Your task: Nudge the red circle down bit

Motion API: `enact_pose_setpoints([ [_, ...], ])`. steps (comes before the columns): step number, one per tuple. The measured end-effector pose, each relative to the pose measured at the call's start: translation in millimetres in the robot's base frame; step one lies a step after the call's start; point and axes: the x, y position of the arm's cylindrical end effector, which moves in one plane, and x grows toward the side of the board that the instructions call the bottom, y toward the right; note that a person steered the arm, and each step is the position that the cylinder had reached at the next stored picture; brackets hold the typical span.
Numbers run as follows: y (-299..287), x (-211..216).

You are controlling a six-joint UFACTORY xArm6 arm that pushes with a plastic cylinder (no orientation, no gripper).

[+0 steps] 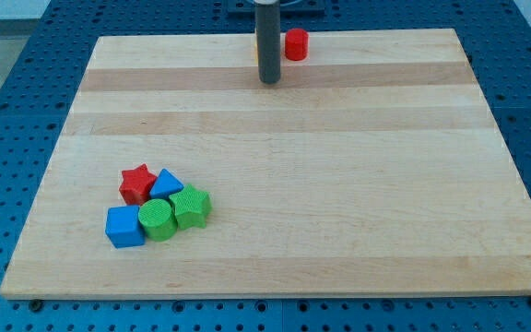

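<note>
The red circle (296, 44) stands near the top edge of the wooden board (339, 184), a little right of centre. My tip (269, 81) rests on the board just left of and below the red circle, a small gap apart. A sliver of an orange or yellow block (255, 53) shows behind the rod, mostly hidden.
A cluster sits at the lower left: a red star (137, 183), a blue triangle (166, 183), a blue cube (124, 226), a green circle (157, 219) and a green star-like block (192, 207), all touching or nearly so. Blue pegboard surrounds the board.
</note>
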Motion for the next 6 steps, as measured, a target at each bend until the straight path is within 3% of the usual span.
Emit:
enact_pose_setpoints([
  [2, 102.7, 18.3],
  [3, 147.2, -20.1],
  [5, 168.2, -122.0],
  [6, 168.2, -122.0],
])
